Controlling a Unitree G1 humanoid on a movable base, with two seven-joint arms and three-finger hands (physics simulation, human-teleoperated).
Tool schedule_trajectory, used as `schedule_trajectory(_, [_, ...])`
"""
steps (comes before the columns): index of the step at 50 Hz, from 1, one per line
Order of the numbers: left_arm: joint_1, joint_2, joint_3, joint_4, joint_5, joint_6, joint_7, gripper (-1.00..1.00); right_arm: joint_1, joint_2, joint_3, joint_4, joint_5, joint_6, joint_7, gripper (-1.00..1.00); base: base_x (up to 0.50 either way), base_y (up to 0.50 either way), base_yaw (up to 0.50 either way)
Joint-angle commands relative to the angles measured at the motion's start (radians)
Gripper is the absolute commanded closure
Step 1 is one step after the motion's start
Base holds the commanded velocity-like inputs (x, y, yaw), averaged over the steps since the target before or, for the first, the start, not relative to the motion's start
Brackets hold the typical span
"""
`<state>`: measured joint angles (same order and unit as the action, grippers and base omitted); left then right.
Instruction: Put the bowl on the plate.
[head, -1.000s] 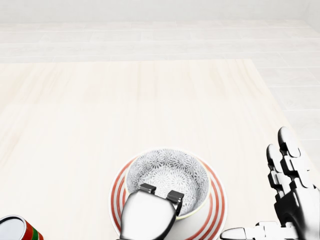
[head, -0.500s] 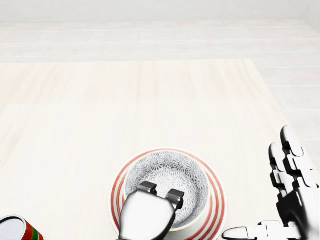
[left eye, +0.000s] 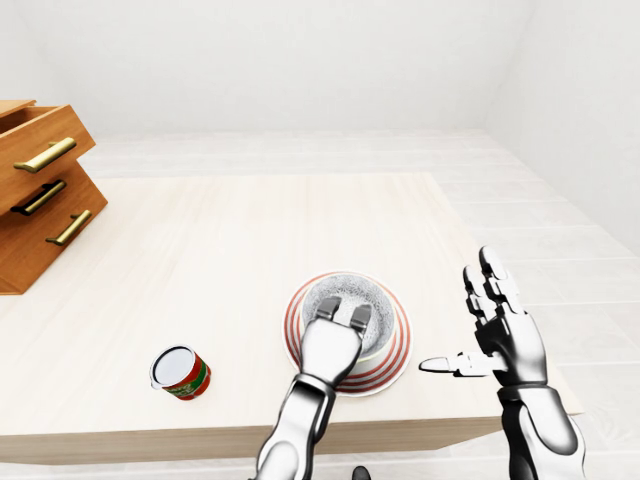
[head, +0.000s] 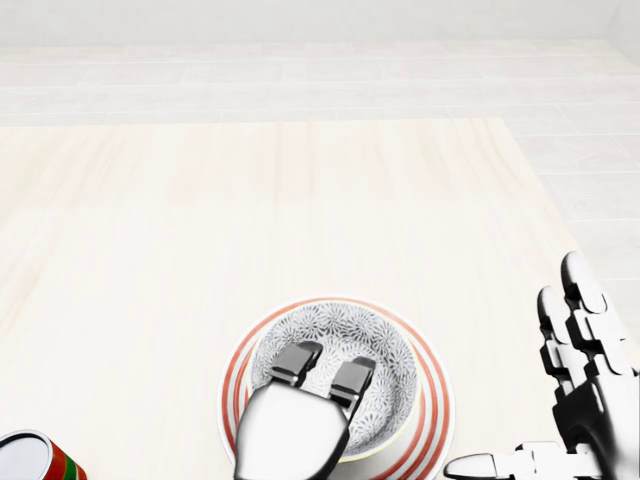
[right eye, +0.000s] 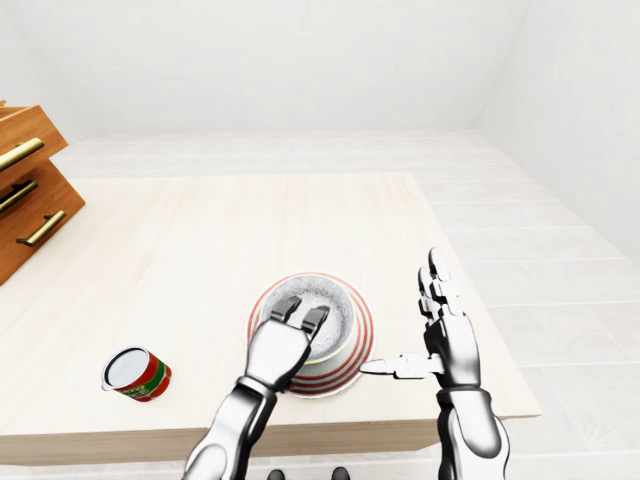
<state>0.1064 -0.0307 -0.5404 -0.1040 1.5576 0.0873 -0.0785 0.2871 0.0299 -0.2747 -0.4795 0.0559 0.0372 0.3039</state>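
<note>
Resting on the plate (head: 432, 400), bowl (head: 385, 352) under left robot hand (head: 325, 372).

Bright, even, diffuse light is filling every view; renders are staying sharp edge to edge, casting only faint soft shadows beneath the fingers (head: 300, 360).

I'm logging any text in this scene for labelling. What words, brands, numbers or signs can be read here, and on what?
None can be read.
The can has a red and green wrapper, too small to show any lettering.
The bowl and plate carry only patterns; the drawer unit is unmarked.
</note>
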Motion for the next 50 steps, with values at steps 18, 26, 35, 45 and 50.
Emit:
schedule_trajectory(18, [0.017, 0.015, 0.003, -0.040, -0.003, 0.000, -0.007, -1.00, -0.014, -0.008, 0.000, 0.036, 0.004, -0.013, -0.006, -1.00, 0.00, 0.00, 0.00])
schedule_trajectory(26, [0.031, 0.025, -0.002, -0.060, 0.000, 0.000, -0.008, -1.00, -0.010, -0.008, -0.002, 0.027, 0.007, -0.011, -0.006, -1.00, 0.00, 0.00, 0.00])
schedule_trajectory(35, [0.047, 0.039, -0.001, -0.095, -0.002, 0.000, -0.018, -1.00, -0.007, -0.006, -0.001, 0.013, 0.005, -0.003, -0.006, -1.00, 0.00, 0.00, 0.00])
schedule_trajectory(45, [0.050, 0.043, 0.001, -0.096, -0.004, 0.000, -0.014, -1.00, -0.011, -0.007, -0.002, 0.005, 0.002, 0.007, -0.009, -1.00, 0.00, 0.00, 0.00])
schedule_trajectory(50, [0.051, 0.046, 0.004, -0.125, -0.006, 0.000, -0.033, -1.00, -0.011, -0.007, -0.002, 0.003, 0.000, 0.006, -0.008, -1.00, 0.00, 0.00, 0.00])
